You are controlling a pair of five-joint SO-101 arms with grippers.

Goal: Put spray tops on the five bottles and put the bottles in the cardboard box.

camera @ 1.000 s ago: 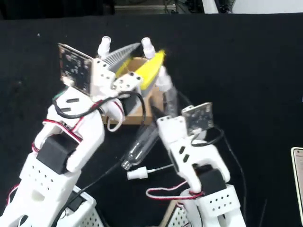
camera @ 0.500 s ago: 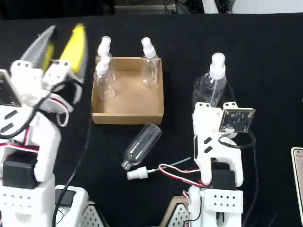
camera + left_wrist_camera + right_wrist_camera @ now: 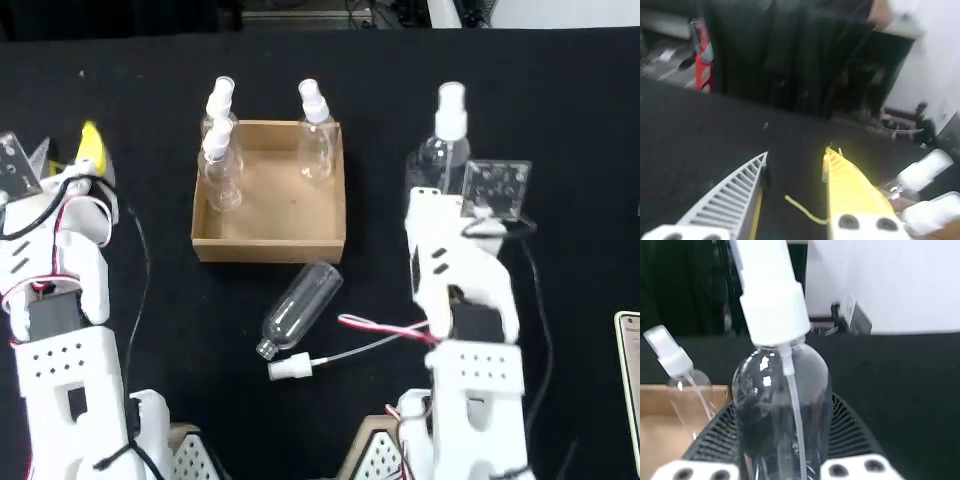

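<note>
The cardboard box [image 3: 270, 245] stands mid-table with three capped bottles upright inside: two [image 3: 222, 170] along its left wall and one [image 3: 316, 148] at the back right corner. To the right of the box, my right gripper [image 3: 440, 178] is shut on a clear bottle with a white spray top [image 3: 447, 125], held upright; its black fingers [image 3: 847, 432] clasp the bottle [image 3: 780, 405] low on its body. An uncapped bottle [image 3: 298, 303] lies in front of the box, beside a loose spray top [image 3: 290, 367]. My left gripper [image 3: 65, 145] is far left, open and empty [image 3: 796, 152].
A red-and-white cable [image 3: 385, 330] trails from the right arm toward the loose spray top's tube. A flat white device [image 3: 628, 365] lies at the table's right edge. Dark cloth covers the table; the box's right half has free floor.
The left arm swung away from over the box to the far left, open and empty. The right arm pulled back from the box and carried its capped bottle upright to the right.
</note>
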